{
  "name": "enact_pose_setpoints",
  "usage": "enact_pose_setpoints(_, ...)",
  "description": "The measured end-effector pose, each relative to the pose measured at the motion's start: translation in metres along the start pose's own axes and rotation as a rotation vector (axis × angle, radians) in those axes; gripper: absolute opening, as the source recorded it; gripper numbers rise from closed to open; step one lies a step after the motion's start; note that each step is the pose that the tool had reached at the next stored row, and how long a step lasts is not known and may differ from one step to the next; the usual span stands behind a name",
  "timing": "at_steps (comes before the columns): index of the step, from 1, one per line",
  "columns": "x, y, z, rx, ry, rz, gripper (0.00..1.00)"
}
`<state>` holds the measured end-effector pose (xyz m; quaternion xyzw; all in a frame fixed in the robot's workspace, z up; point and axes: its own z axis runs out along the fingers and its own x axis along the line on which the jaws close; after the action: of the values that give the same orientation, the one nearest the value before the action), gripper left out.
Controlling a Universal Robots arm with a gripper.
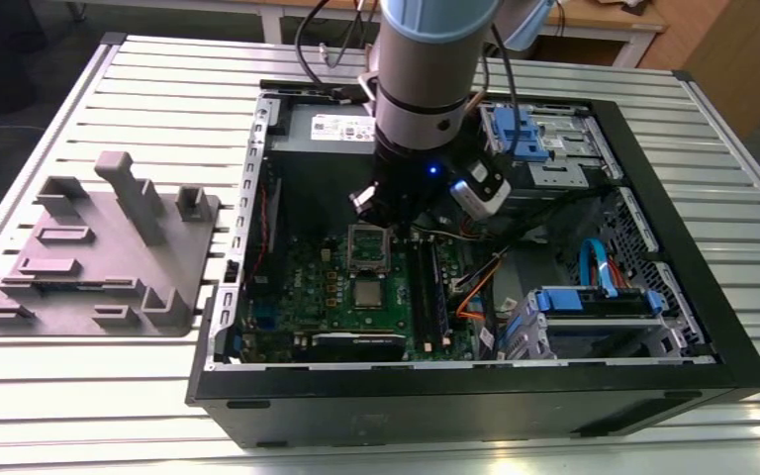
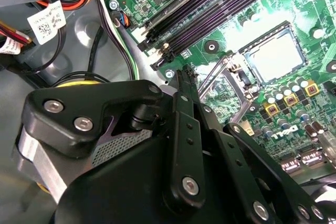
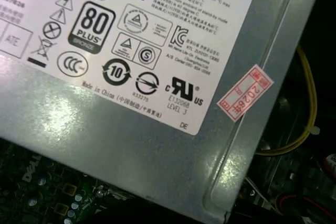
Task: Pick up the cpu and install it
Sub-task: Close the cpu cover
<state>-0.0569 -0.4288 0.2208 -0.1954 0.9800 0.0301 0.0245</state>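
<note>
The cpu lies flat on the motherboard, just beyond the gripper. The jaws are shut. The computer case sits on a slatted tabletop.

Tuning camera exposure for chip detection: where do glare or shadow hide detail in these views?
Second wrist view: glare whitens the motherboard beside the memory slots; first wrist view: soft reflections streak the grey power supply; exterior view: even light on the table, dimmer inside the case around the cpu.
</note>
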Motion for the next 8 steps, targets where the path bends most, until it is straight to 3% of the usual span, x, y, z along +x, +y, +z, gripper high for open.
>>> enact_pose_setpoints(8, 0.0009, 0.0010, -0.0009, 0.0008, 0.0007, -0.003, 0.10)
